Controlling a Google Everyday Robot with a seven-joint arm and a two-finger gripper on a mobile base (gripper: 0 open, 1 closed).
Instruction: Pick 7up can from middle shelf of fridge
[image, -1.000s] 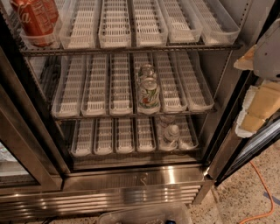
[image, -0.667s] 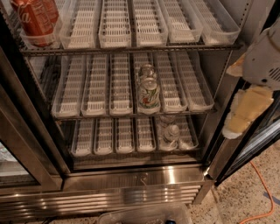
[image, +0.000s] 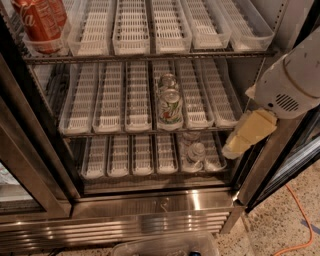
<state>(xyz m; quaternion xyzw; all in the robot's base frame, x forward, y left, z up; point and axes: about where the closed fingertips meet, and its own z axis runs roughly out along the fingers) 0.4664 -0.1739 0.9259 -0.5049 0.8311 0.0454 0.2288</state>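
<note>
Presently: 7up can (image: 170, 107) is standing upright at the front of the fourth lane from the left on the middle shelf (image: 102, 115) of the fridge (image: 150, 210), ungrasped. Gripper (image: 235, 147) is hanging by the right door frame, well apart; it is released. Reaching is under way; grasping and lifting are pending.

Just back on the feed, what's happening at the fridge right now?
The fridge stands open. The 7up can sits at the front of a lane tray on the middle shelf, untouched, with another can right behind it. The gripper hangs at the right side of the opening by the door frame, well apart from the can.
</note>
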